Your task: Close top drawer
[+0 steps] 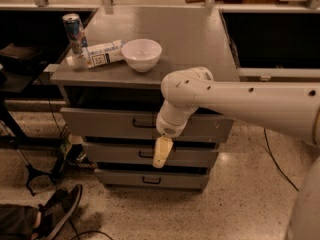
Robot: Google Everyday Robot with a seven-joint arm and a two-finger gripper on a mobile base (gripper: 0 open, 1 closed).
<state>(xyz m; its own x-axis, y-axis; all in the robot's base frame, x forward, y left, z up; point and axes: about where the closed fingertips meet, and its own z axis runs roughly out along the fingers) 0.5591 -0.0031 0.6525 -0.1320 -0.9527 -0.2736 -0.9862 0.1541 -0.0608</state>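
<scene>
Your gripper hangs in front of the middle drawer, just below the pulled-out top drawer. Its front runs crosswise, so push rearward. Gripper opening: cannot tell.

My gripper hangs before the middle drawer, just under the top drawer, which stands pulled out. Its black handle sits at eleven o'clock from me, and a white bowl on the cabinet top at twelve.

no legible text, gripper — before middle drawer
</scene>
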